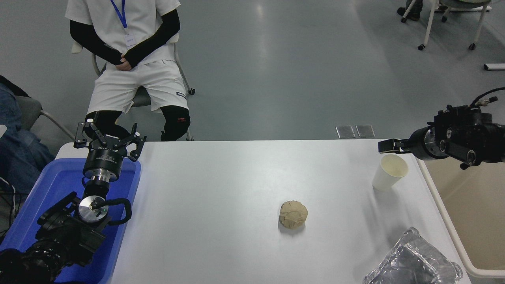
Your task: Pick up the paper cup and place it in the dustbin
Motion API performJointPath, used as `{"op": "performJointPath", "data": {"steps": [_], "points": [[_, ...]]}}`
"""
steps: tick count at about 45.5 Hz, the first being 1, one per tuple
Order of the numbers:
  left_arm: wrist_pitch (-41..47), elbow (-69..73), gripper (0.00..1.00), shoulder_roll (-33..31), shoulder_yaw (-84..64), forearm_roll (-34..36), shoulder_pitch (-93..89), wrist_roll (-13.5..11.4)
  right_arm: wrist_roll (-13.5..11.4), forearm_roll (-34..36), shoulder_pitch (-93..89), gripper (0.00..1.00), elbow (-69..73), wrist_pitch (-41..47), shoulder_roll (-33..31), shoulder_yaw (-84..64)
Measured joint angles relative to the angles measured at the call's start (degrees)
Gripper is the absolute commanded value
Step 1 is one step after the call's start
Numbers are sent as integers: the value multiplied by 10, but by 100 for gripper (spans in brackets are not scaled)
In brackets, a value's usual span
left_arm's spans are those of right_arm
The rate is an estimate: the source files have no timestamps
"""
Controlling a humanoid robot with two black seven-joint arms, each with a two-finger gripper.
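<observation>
Above paper cup (390, 172), right gripper (384, 146) pointing steeply down, jaws' state unclear

No text, label or number is legible; print on the left pincer (109, 136) is too small to read.

Matt paper cup (389, 172), wrinkly paper ball (293, 214), crinkled shiny foil (414, 262), smooth beige plastic dustbin (442, 205).

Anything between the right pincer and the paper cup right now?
Nothing. In the head view the right pincer sits just beyond the paper cup rim; only bare white table shows between them.
</observation>
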Motion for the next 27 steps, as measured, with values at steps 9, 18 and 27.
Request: {"op": "performJointPath", "data": {"steps": [9, 18, 27], "points": [[-1, 0, 99, 0, 0, 0, 0, 0, -1, -1, -32, 100, -18, -35, 3, 1], [-1, 0, 99, 0, 0, 0, 0, 0, -2, 2, -61, 100, -26, -77, 6, 3], [-1, 0, 99, 0, 0, 0, 0, 0, -3, 5, -84, 99, -36, -99, 10, 7]]}}
